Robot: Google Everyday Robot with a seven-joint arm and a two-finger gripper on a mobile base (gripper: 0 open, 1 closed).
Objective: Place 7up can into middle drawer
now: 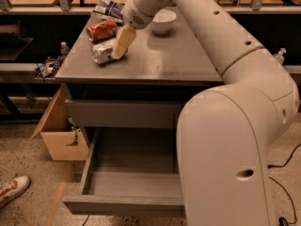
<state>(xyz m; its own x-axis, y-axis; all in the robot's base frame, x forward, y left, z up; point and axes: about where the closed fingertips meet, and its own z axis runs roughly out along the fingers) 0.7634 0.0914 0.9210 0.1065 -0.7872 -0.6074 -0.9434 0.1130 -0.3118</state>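
Observation:
The 7up can [102,52], silvery-white and dented, lies on its side near the left of the grey cabinet top [164,55]. An orange-red can [102,30] lies just behind it. My gripper [122,42] reaches down from the big white arm and sits above the 7up can's right end, not touching it. The middle drawer [131,171] is pulled out wide below, its grey inside bare. Another grey drawer front [122,113] above it is closed. My arm's large white body hides the drawer's right part.
A white bowl [163,20] stands on the cabinet top behind the gripper, and a snack bag [108,7] lies at the back left. A cardboard box [59,138] sits on the floor left of the cabinet. A shoe [11,189] shows at the lower left.

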